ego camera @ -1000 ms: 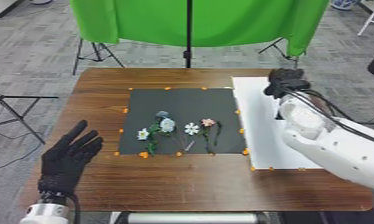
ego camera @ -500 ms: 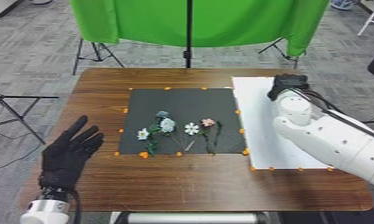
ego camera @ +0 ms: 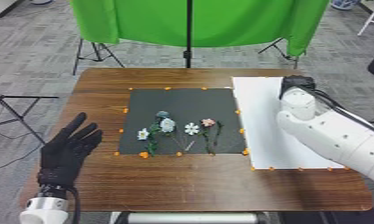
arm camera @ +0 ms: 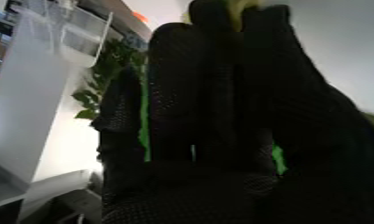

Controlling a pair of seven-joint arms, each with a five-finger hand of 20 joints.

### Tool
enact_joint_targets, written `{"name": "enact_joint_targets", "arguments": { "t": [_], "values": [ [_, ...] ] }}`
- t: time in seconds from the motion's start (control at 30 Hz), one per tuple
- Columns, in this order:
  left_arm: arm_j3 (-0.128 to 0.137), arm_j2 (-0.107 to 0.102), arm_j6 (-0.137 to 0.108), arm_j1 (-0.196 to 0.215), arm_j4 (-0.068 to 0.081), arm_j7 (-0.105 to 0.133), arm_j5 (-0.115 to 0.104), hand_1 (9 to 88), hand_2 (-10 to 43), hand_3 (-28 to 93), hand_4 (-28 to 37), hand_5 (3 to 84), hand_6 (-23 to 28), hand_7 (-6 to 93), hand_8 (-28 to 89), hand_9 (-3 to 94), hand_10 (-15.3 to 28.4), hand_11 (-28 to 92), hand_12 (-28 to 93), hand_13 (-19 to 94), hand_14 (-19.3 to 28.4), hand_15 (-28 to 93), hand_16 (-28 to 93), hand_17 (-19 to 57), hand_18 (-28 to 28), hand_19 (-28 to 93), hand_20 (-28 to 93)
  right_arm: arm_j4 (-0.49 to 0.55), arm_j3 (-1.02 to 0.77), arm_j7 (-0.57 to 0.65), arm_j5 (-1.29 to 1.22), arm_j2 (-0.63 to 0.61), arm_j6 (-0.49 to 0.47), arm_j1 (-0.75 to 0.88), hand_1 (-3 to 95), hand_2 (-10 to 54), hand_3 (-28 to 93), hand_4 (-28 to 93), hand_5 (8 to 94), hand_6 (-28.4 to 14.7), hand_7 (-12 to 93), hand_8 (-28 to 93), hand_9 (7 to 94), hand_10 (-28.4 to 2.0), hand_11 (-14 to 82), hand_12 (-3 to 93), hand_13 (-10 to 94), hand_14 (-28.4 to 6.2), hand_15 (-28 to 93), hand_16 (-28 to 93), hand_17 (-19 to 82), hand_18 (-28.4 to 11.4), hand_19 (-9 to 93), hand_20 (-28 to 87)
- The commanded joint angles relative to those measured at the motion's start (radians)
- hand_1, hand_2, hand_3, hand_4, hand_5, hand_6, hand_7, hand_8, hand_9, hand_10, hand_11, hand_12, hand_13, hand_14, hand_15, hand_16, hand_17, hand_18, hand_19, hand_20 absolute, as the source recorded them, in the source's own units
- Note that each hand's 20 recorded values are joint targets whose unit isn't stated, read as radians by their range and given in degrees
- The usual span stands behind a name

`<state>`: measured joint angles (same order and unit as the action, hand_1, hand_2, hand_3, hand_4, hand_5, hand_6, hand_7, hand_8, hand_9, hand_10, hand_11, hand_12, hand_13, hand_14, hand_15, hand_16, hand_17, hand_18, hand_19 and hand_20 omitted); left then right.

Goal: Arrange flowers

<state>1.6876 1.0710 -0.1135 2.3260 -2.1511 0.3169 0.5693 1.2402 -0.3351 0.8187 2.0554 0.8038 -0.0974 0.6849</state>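
Observation:
My right hand [ego camera: 295, 81] is at the far end of the white sheet [ego camera: 270, 125]; in the right wrist view the black glove of my right hand [arm camera: 188, 115] is close up, with a blurred yellowish patch [arm camera: 240, 10] at its far end. Whether it holds anything I cannot tell. On the dark mat [ego camera: 188, 97] lie a pale blue flower [ego camera: 167, 125], a grey-blue one [ego camera: 162, 114], a white flower with a yellow centre [ego camera: 143, 134], a white daisy [ego camera: 191, 129] and a pink flower [ego camera: 208, 122]. My left hand [ego camera: 63, 155] is held open above the table left of the mat, fingers straight.
Orange markers [ego camera: 143, 155] line the edges of mat and sheet. Bare brown table [ego camera: 175, 190] runs along the front. Behind it hangs a green cloth [ego camera: 148, 22] on a stand. Leafy greenery [arm camera: 108, 75] shows beside my glove in the right wrist view.
The right hand has shifted slightly to the right at the sheet's far end, and its forearm has turned and swung. The left hand has barely moved. The flowers on the mat lie as before.

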Motion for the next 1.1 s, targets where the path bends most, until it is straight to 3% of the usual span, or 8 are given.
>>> {"name": "enact_joint_targets", "arguments": {
  "t": [0.03,0.2,0.27,0.47,0.7,0.8,0.97,1.1],
  "values": [
    [0.000,0.012,0.006,0.020,0.002,-0.001,-0.004,22.6,4.8,81,-26.4,36.8,8.1,11.2,-9,34.9,20.4,23,12,22,27.9,50,-7,-8.2,28.4,49,33,0.015,0.035,-0.060,0.057,-0.036,0.135,0.012,59.2,-9.5,63,-28,86.4,5.3,16,0,92.4,-4.0,6.4,30.0,77,1.7,57,28,32,-12.3,86,41],
    [0.005,0.021,0.005,0.031,-0.001,-0.005,-0.001,22.6,4.8,81,-26.5,36.9,8.2,11.2,-9,34.9,20.5,23,12,22,27.8,50,-7,-8.2,28.4,49,33,0.050,0.068,-0.028,0.023,-0.066,0.270,-0.014,58.4,-9.5,66,-28,88.7,4.6,15,1,93.6,-5.0,8.4,30.6,79,1.8,57,30,34,-12.6,87,41],
    [0.016,0.049,0.019,0.032,-0.003,-0.023,0.016,22.6,4.9,81,-26.5,36.9,8.2,11.2,-9,34.9,20.6,23,12,22,27.8,50,-7,-8.2,28.4,49,33,0.079,0.031,-0.029,0.015,-0.073,0.280,0.001,58.1,-9.5,67,-28,89.0,4.4,15,1,93.6,-5.3,9.3,30.6,80,1.3,57,30,34,-13.1,87,41],
    [0.018,0.043,0.015,0.046,-0.008,-0.015,0.016,22.6,4.9,81,-26.7,36.9,8.2,11.3,-9,34.9,20.5,23,12,22,27.8,50,-7,-8.3,28.4,49,33,0.254,-0.038,-0.014,0.046,-0.133,0.359,0.075,57.6,-9.5,69,-28,89.6,3.6,15,2,93.7,-5.5,10.4,30.4,80,0.9,58,30,34,-14.0,88,42],
    [0.018,0.043,0.024,0.053,-0.006,-0.012,0.014,22.5,4.9,81,-26.7,37.0,8.2,11.3,-9,34.9,20.4,23,12,22,27.9,50,-7,-8.3,28.4,49,32,0.547,-0.213,-0.030,0.081,-0.188,0.333,0.308,56.8,-9.5,71,-28,89.9,2.9,14,2,93.7,-5.7,11.5,30.3,80,-0.1,59,30,34,-15.3,89,42],
    [0.022,0.046,0.026,0.055,-0.006,-0.023,0.017,22.5,4.9,81,-26.7,37.0,8.2,11.2,-9,34.9,20.5,23,12,22,27.9,50,-7,-8.3,28.4,50,32,0.631,-0.257,-0.028,0.091,-0.177,0.338,0.407,56.9,-9.5,71,-28,89.8,2.5,14,2,93.7,-5.9,11.6,30.3,80,-0.4,60,29,34,-15.9,89,42],
    [0.024,0.054,0.029,0.052,-0.006,-0.041,0.021,22.4,4.9,81,-26.7,37.0,8.2,11.3,-9,34.9,20.5,23,12,22,27.8,50,-7,-8.3,28.4,50,32,0.683,-0.298,-0.066,0.078,-0.123,0.270,0.506,56.1,-9.5,72,-28,87.9,1.8,15,4,93.7,-6.1,10.0,33.0,77,-1.3,63,29,33,-16.6,90,42],
    [0.022,0.054,0.035,0.041,-0.002,-0.050,0.024,22.5,4.9,81,-26.8,37.0,8.2,11.4,-9,34.9,20.5,23,12,22,27.9,50,-7,-8.4,28.4,50,32,0.675,-0.265,-0.067,0.089,-0.103,0.273,0.507,55.4,-9.5,72,-28,86.9,1.8,15,3,93.7,-6.6,11.4,34.3,76,-2.6,65,27,32,-17.3,90,42]
  ]
}}
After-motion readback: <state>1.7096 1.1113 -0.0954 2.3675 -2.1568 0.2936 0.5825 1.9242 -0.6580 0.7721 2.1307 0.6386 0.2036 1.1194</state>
